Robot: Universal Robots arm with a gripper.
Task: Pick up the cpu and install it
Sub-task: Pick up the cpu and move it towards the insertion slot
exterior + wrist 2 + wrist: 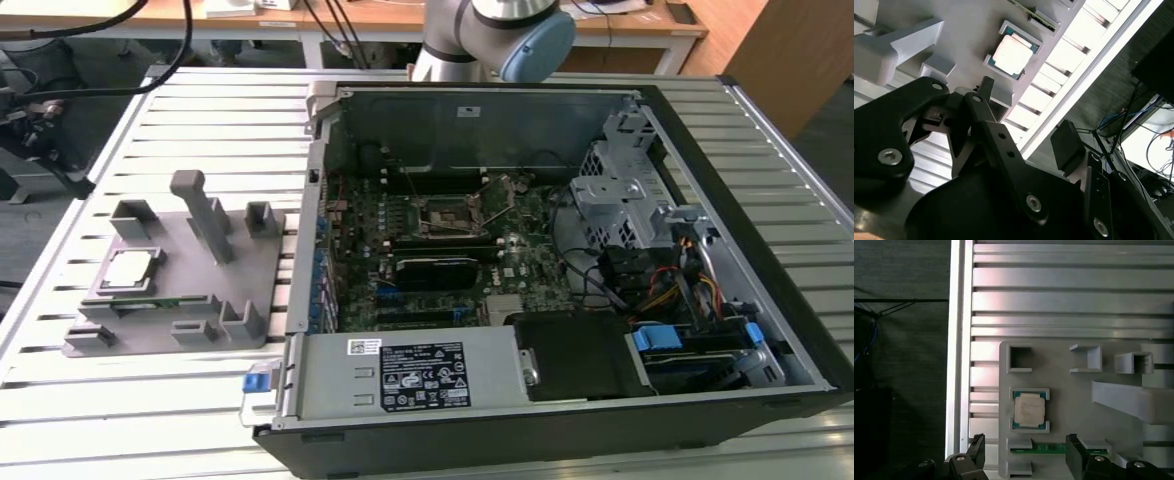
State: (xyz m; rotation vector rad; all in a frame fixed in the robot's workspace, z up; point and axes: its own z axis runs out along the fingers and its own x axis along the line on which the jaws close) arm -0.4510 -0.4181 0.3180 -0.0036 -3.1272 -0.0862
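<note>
Cpu [130, 268] not picked yet: lies flat in its pocket on the grey fixture [200, 300], at the exterior view's left, well apart from the pc case [441, 125]. Gripper [1025, 452] hovers over the fixture near it, jaws wide, nothing held. Socket [447, 215] looks empty, so pick + install both remain.

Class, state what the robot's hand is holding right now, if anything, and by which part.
Nothing. The hand is open, and the cpu lies in its grey fixture.
</note>
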